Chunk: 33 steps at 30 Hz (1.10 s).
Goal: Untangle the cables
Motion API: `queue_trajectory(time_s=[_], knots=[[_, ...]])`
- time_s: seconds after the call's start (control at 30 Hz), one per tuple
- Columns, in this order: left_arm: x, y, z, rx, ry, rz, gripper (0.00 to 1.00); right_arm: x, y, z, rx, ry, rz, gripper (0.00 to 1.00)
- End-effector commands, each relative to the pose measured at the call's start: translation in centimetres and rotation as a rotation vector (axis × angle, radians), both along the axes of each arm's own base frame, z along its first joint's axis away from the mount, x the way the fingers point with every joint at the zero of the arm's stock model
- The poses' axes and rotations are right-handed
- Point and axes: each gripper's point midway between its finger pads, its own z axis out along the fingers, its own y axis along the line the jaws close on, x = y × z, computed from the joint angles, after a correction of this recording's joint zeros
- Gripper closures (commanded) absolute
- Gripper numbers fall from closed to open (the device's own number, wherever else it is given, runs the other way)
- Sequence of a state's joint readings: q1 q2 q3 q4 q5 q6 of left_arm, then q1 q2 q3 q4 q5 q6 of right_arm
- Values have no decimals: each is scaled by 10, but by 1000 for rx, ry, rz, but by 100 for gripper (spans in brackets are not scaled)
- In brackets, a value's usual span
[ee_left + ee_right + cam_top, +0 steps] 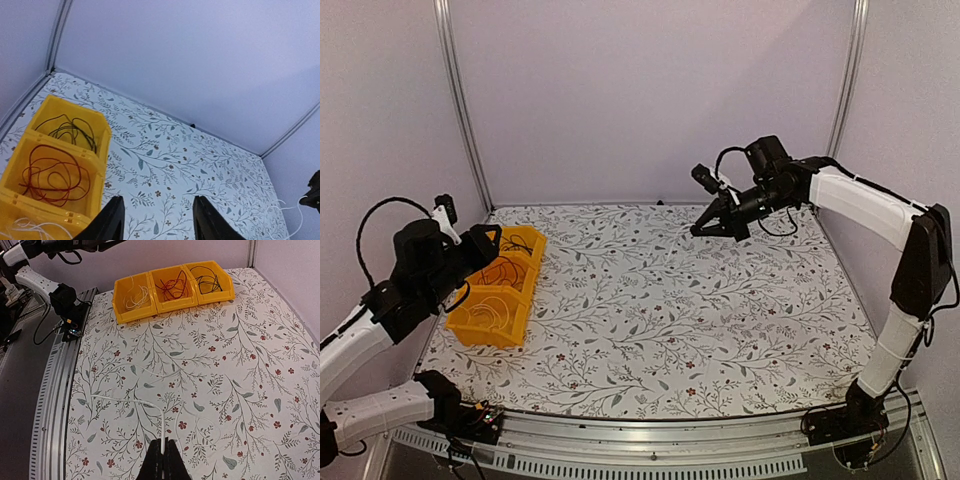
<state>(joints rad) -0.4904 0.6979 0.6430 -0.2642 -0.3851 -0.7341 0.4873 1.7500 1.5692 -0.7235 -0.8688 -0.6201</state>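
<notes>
Thin cables lie sorted in a yellow three-part bin [490, 333]. A black cable [71, 130] fills the far compartment and a red cable [52, 175] the middle one. A white one [27, 227] lies in the near compartment. My left gripper [157, 220] hovers open beside the bin, nothing between its fingers. My right gripper [165, 446] is shut on a thin white cable [163, 416], raised over the far right of the table. That cable trails out below it in loose bends. The right gripper [698, 230] shows as a dark tip in the top view.
The bin [150, 310] sits at the table's left edge, close to the left wall. A metal rail [650, 440] runs along the near edge. The floral tabletop [670, 320] stretches between the two arms.
</notes>
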Motion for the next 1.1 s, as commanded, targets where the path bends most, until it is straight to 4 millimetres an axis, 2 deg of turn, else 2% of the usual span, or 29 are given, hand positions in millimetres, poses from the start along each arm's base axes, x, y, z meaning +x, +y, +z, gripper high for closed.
queue_trajectory(time_s=[0.0, 0.1, 0.17, 0.23, 0.27, 0.33, 0.43, 0.57, 0.8, 0.93, 1.07], knots=[[8, -80, 71, 98, -417, -405, 48, 4, 8, 5, -12, 58, 3, 100], [12, -144, 77, 182, -466, -641, 45, 13, 12, 0, -21, 85, -19, 100], [6, -190, 76, 259, -496, -776, 43, 16, 14, -5, -31, 117, -33, 100], [3, -230, 73, 306, -505, -884, 41, 16, 16, -14, -54, 135, -42, 100], [7, -248, 61, 321, -473, -927, 40, 16, 15, -18, -68, 134, -48, 100], [7, -277, 49, 316, -448, -1015, 39, 16, 14, -26, -95, 130, -61, 100], [9, -310, 37, 284, -416, -1090, 38, 16, 11, -33, -119, 130, -75, 100], [16, -340, 12, 210, -317, -1150, 37, 14, 10, -37, -129, 135, -77, 100], [41, -365, -32, 70, -100, -1127, 40, 8, 13, -36, -124, 141, -59, 100], [49, -366, -49, 30, -29, -1105, 50, 6, 14, -37, -125, 139, -50, 100], [53, -361, -52, -10, -15, -1110, 67, 5, 14, -38, -123, 134, -47, 100]])
